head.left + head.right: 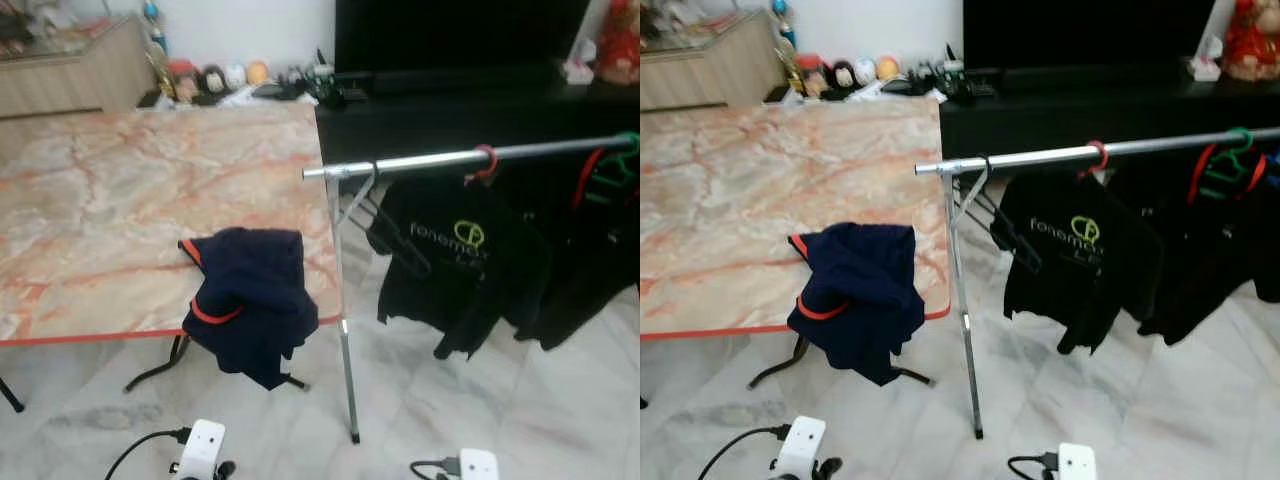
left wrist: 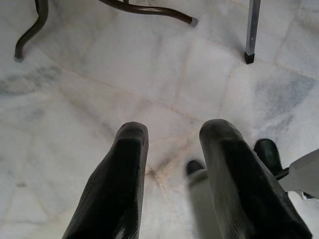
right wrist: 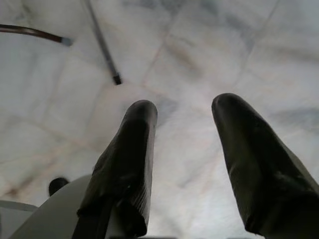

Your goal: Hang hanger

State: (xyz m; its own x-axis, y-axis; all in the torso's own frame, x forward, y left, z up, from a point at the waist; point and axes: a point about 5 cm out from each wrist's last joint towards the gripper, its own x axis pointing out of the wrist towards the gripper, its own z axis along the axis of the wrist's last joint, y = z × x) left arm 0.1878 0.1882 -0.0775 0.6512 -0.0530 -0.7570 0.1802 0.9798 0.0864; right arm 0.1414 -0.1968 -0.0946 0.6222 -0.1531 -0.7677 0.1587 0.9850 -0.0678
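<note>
You see no hanger inside the navy shirt [image 1: 245,300] — only red-orange trim shows at its fold and again at its collar, though you can't see enough of it to be sure. The shirt lies bunched at the tabletop's near right corner, half of it drooping over the near edge toward the floor. Nothing holds it, so the task looks unstarted: picking up, carrying across and hooking on are all left to do.

Just right of that corner stands the rail [image 1: 470,157], its free end close to the table [image 1: 120,200] edge above the upright leg [image 1: 347,370]. Along it you already have an empty dark hanger [image 1: 372,212] near the end, a black shirt [image 1: 455,260] on a red hook [image 1: 486,163], and further along more dark clothes with red and green hangers [image 1: 612,170]. The bare stretch between the rail's end and the red hook looks like your best slot.

Both arms hang low over the marble floor [image 2: 149,74]. The left gripper [image 2: 172,149] has its 2 fingers parted with nothing between them; the right gripper [image 3: 182,129] is likewise spread wide and empty. You'll need to raise 1 of them to the tabletop's corner first — mind the loose cloth sliding off as you grasp.
</note>
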